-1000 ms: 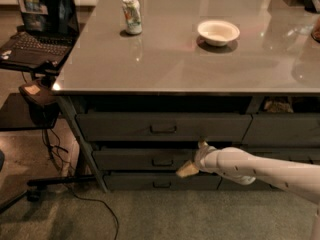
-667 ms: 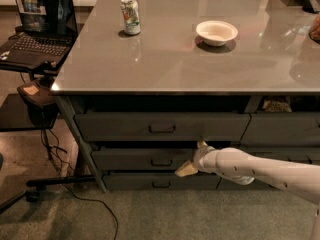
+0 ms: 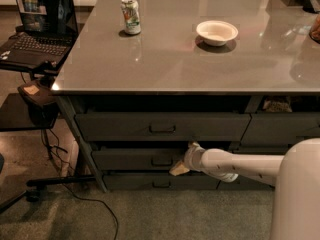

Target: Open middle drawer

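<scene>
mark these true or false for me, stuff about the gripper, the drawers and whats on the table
1. The soda can stands upright on the table, left of the white bowl. True.
2. The gripper rests on the tabletop beside the bowl. False: it is at the front of the middle drawer, just right of its handle.
3. The can sits inside the bowl. False: the two stand apart on the tabletop.
4. An open laptop sits to the left of the table. True.
5. The arm reaches in from the left. False: it comes in from the right.
</scene>
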Motion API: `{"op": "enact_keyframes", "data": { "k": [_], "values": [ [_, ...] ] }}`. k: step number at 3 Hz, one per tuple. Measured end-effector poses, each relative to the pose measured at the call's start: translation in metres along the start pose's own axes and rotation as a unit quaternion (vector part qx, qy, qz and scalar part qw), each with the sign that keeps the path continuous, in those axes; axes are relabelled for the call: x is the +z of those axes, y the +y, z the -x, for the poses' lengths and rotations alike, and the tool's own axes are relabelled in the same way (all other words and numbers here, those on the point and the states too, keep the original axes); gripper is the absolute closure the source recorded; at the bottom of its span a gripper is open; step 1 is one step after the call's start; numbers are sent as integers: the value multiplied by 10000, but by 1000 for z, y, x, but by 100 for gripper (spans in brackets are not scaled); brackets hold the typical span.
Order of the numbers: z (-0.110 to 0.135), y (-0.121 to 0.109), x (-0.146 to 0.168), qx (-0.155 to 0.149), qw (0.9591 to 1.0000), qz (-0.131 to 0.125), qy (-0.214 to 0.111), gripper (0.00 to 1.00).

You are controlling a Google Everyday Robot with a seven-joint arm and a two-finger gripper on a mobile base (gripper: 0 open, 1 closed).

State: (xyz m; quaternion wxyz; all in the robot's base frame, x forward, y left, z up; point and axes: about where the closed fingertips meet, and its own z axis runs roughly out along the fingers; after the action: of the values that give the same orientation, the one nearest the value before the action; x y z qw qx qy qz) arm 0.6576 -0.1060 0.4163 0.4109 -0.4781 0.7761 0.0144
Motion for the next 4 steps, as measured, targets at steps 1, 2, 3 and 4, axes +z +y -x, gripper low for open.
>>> {"op": "enact_keyframes", "data": {
  "k": [1, 2, 3, 4],
  "values": [
    [5, -18, 19, -199, 9998, -13, -45, 0],
    [-8, -13, 19, -125, 9999, 63, 39, 0],
    [-8, -13, 19, -125, 9999, 63, 39, 0],
    [-8, -13, 19, -125, 9999, 63, 38, 19]
  ]
}}
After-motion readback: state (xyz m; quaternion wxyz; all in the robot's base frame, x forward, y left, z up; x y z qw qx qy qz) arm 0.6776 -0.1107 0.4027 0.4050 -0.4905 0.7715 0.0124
